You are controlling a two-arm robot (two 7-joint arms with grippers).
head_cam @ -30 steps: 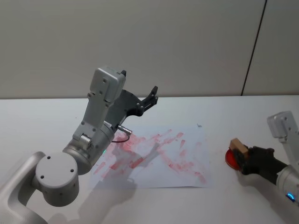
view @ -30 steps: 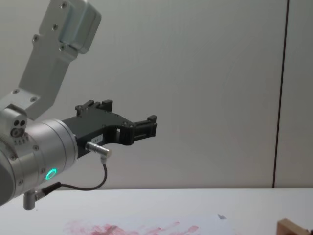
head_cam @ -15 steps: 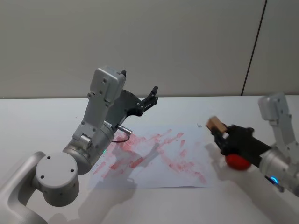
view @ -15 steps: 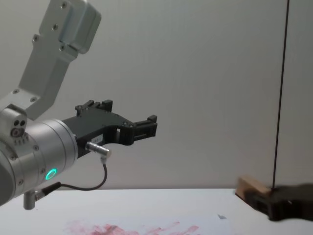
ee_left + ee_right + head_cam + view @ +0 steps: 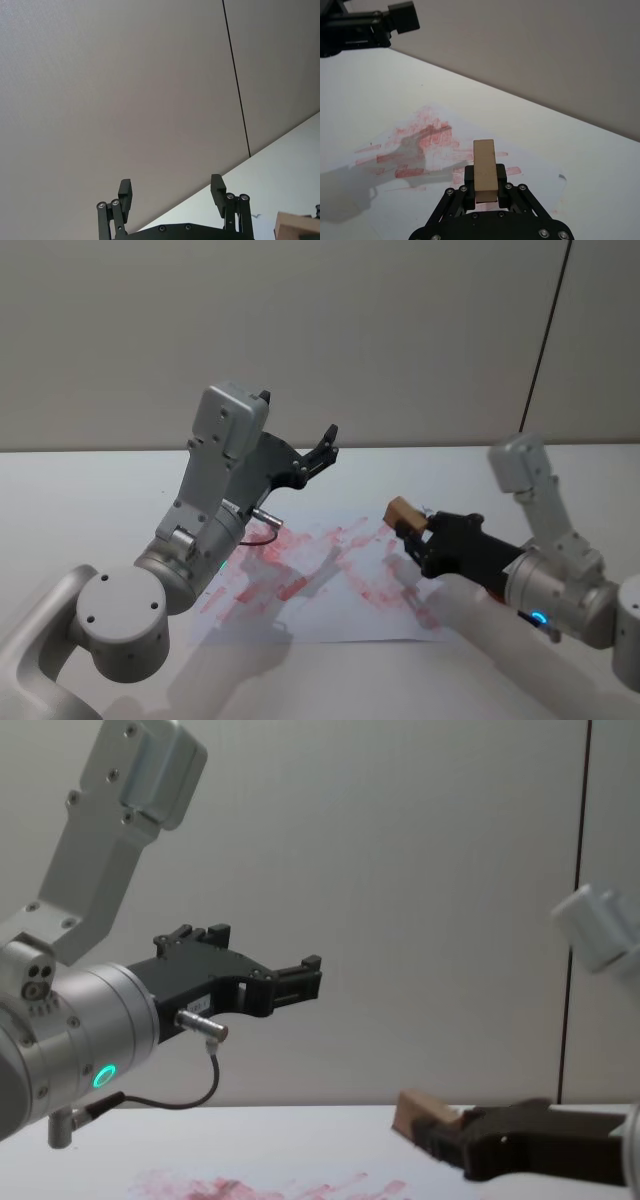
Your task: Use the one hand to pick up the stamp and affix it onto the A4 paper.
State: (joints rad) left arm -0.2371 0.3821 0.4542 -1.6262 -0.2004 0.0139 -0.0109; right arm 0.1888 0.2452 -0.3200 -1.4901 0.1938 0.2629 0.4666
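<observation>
Fingers (image 5: 468, 176) of the right hand (image 5: 415, 530) were clenched on the one stamp (image 5: 403, 511), held in the air over the far right part of the one A4 paper (image 5: 335, 625). A smeared or partial print could be caused if it were lowered tilted. Farther off, the left hand (image 5: 322, 452) was parked raised, fingers released.

Soft, even light; grey shadows cross the A4 paper (image 5: 360, 615).

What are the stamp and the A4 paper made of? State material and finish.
The stamp, clamped in the right pincer: apparently unfinished wood, pale tan, matt, squared edges. The A4 paper: thin white matt sheet lying flat, smeared with red-pink ink. The left pincer hangs open, idle.
</observation>
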